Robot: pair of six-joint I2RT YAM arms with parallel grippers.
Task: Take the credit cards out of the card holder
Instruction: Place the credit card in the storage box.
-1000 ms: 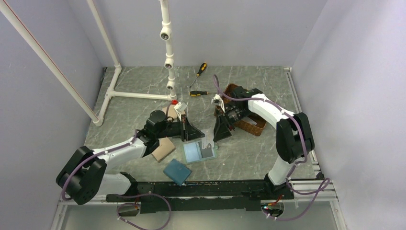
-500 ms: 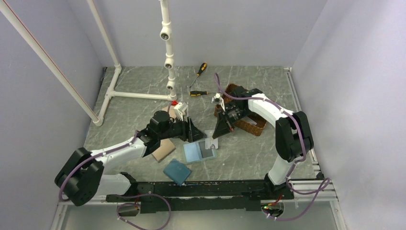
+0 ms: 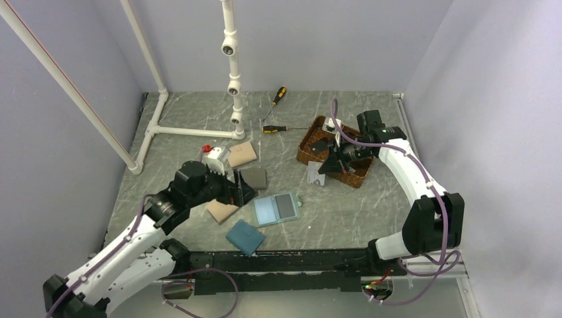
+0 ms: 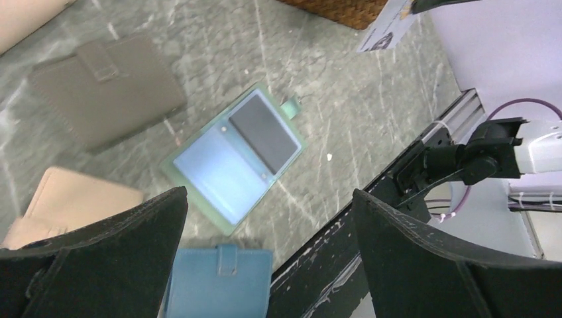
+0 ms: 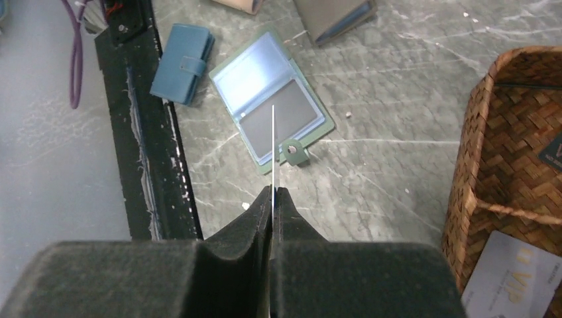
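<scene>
The sage-green card holder (image 3: 265,211) lies open on the table, its pale blue pockets facing up, with a dark credit card (image 3: 286,206) in its right pocket. My right gripper (image 3: 325,167) hovers beside the basket, shut on a pale credit card (image 3: 313,173). The right wrist view shows that card (image 5: 273,142) edge-on as a thin white line above the card holder (image 5: 248,79). My left gripper (image 3: 243,191) is open and holds nothing, drawn back left of the holder. In the left wrist view the card holder (image 4: 199,159) lies between the spread fingers (image 4: 99,265).
A woven basket (image 3: 351,180) at the right holds a pale card (image 5: 507,278) and a dark one (image 5: 551,154). Around the holder lie a blue wallet (image 3: 245,236), a grey-brown wallet (image 3: 254,177) and two tan wallets (image 3: 242,154) (image 3: 221,211). Screwdrivers (image 3: 275,128) and a white pipe frame (image 3: 232,66) stand at the back.
My right gripper shut on the pale card and carried it a little up and right, towards the basket. My left gripper opened and drew back to the near left.
</scene>
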